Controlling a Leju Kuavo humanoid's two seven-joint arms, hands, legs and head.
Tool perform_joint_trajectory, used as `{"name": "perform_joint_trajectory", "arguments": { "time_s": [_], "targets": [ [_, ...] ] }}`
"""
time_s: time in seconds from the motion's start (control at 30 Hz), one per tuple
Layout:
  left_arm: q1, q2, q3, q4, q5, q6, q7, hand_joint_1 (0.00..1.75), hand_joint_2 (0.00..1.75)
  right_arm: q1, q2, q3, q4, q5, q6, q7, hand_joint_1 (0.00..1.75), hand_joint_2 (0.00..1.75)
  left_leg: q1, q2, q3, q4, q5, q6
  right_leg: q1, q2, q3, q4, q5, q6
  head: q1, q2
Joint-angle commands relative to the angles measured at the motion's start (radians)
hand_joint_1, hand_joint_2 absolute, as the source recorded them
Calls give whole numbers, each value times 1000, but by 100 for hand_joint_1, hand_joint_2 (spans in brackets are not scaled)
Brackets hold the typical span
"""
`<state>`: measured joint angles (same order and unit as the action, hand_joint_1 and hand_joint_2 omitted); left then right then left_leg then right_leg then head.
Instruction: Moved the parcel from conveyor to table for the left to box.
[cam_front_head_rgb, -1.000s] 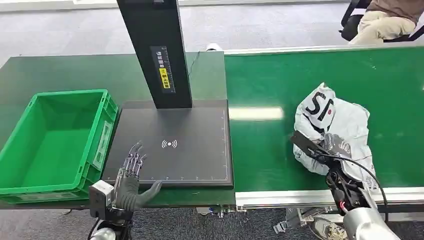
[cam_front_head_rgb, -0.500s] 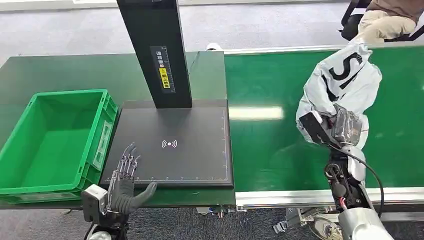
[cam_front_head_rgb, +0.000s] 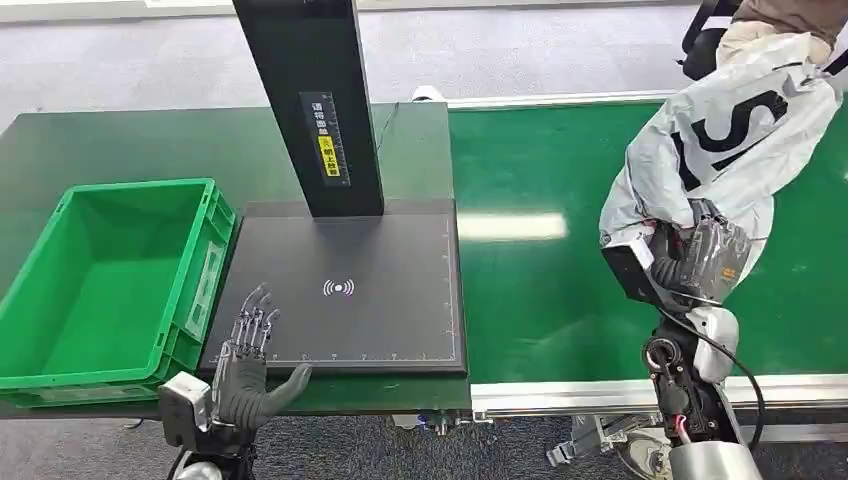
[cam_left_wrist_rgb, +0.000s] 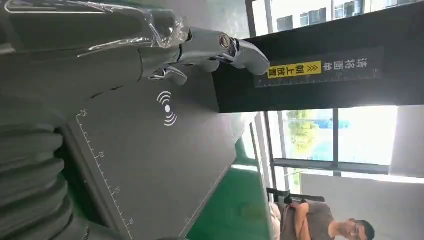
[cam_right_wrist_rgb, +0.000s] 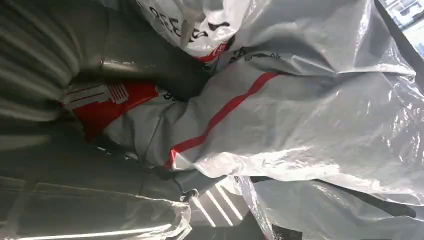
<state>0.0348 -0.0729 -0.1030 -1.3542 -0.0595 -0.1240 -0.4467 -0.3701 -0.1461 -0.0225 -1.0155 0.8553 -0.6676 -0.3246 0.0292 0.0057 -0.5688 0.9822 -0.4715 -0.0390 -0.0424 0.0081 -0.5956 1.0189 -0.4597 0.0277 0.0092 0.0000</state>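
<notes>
A grey plastic parcel (cam_front_head_rgb: 725, 150) with black lettering hangs in the air above the green conveyor (cam_front_head_rgb: 540, 290), lifted high at the right. My right hand (cam_front_head_rgb: 700, 258) grips its lower end. Up close, the right wrist view has crumpled grey film with red stripes (cam_right_wrist_rgb: 280, 125) pressed against the thumb. My left hand (cam_front_head_rgb: 250, 360) hovers at the near left corner of the black scanner pad (cam_front_head_rgb: 350, 290), fingers spread and holding nothing. The left wrist view looks past the fingers (cam_left_wrist_rgb: 215, 45) over the pad (cam_left_wrist_rgb: 150, 150).
A green crate (cam_front_head_rgb: 100, 280) stands empty left of the pad. A black post (cam_front_head_rgb: 310, 100) rises from the pad's far edge. The dark green table (cam_front_head_rgb: 120, 145) lies behind the crate. A seated person (cam_front_head_rgb: 770, 40) is beyond the conveyor at the far right.
My right hand has raised the parcel off the belt and carried it up and away to the right. The left hand has barely moved.
</notes>
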Motion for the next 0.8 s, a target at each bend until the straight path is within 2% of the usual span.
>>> {"name": "perform_joint_trajectory", "arguments": {
  "time_s": [0.03,0.1,0.13,0.2,0.47,0.53,0.6,0.67,0.7,0.73,0.8],
  "targets": [
    [-20,8,-29,60,1,5,0,0,175,54,75,-120,-166,227,-31,-3,175,175,0,-1,1,-1,0,2,1,-2,2,-1,0,-3,0,0],
    [-30,9,-34,69,1,5,0,0,175,74,139,-203,-252,309,-31,-83,175,175,0,-1,1,-1,0,2,1,-2,1,-1,0,-3,0,0],
    [-30,9,-34,69,1,5,0,0,175,74,139,-203,-252,309,-31,-83,175,175,0,-1,1,-1,0,2,1,-2,1,-1,0,-4,0,0],
    [-36,9,-37,75,1,6,0,0,175,92,182,-232,-323,323,-31,-147,175,175,0,-1,2,-1,0,3,1,-2,2,-1,0,-5,0,0],
    [-39,9,-40,76,5,2,0,0,175,111,229,-274,-383,283,-31,-268,175,175,0,-1,1,-1,0,2,0,-1,1,-1,0,-3,0,0],
    [-42,11,-42,80,5,3,-1,0,175,112,214,-250,-349,275,-31,-259,175,175,0,-1,1,-1,0,2,1,-2,1,-1,0,-3,0,0],
    [-44,17,-40,90,9,-3,-8,0,175,116,88,-42,-243,273,-11,-131,175,175,1,-1,3,-1,0,2,1,-1,3,-2,0,-3,0,0],
    [-45,20,-36,95,10,-8,-14,0,175,116,47,43,-225,268,-5,-74,175,175,1,1,4,-2,0,3,2,0,4,-4,1,-4,0,0],
    [-46,21,-34,98,9,-13,-19,0,175,117,24,92,-221,267,33,-53,175,175,1,1,3,-2,0,2,1,1,3,-2,1,-3,0,0],
    [-50,25,-32,105,5,-22,-25,0,175,119,3,145,-213,291,132,-24,175,175,1,1,3,-2,0,3,2,1,4,-4,1,-4,0,0],
    [-54,26,-29,111,1,-30,-29,0,175,119,-2,176,-203,302,184,-7,175,175,0,2,2,-1,0,2,1,1,2,-2,1,-2,0,0]
  ]
}}
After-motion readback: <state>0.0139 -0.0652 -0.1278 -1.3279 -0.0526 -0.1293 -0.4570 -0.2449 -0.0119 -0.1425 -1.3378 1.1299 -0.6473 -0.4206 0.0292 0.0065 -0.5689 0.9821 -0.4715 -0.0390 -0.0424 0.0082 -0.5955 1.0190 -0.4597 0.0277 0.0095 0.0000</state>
